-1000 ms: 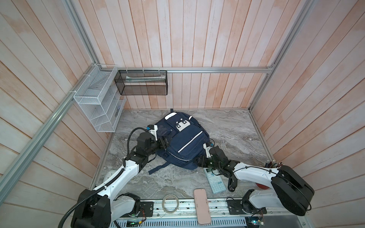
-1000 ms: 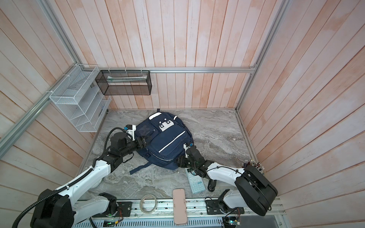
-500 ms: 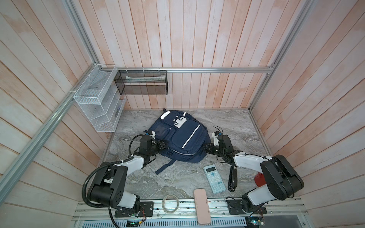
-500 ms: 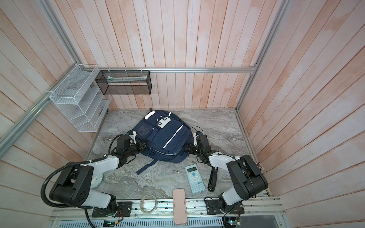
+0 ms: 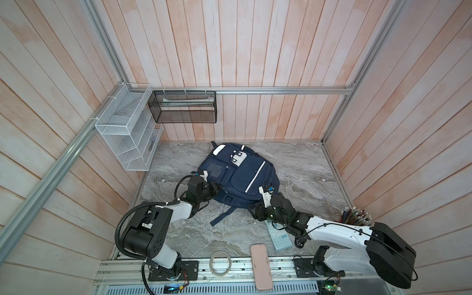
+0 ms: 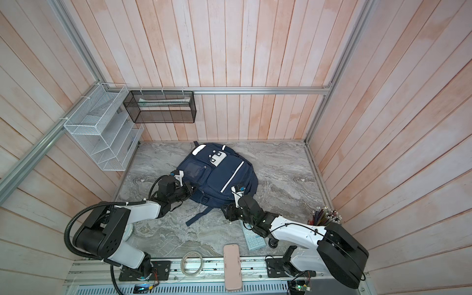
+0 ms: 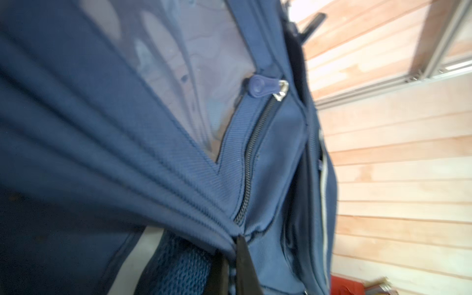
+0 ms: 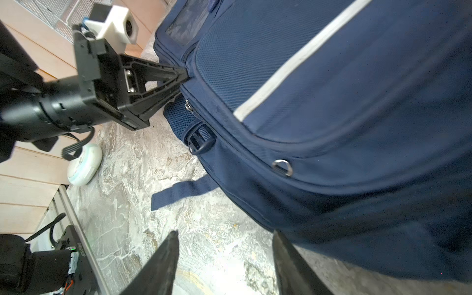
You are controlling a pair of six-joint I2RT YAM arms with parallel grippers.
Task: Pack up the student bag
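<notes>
Two grippers flanked the student bag (image 5: 237,184), which lay front-up on the marble tabletop (image 5: 301,163), toward the back. And the left gripper (image 8: 182,74) was pinched tight on a fold of navy fabric at the bag's left side. In the left wrist view the cloth gathered into taut pleats running straight into the black fingers (image 7: 242,252), right at the end of a closed zipper (image 7: 249,158). That pinch looked meant to anchor or tension the bag so a pocket could be worked open, though that was only a judgement. The right gripper (image 8: 224,235) hung low at the bag's bottom edge, jaws apart and empty, one finger just beside the fabric, the other over bare marble. A calculator (image 5: 281,240), a pink case (image 5: 260,267) and a tape roll (image 5: 221,265) waited unpacked near the front.
</notes>
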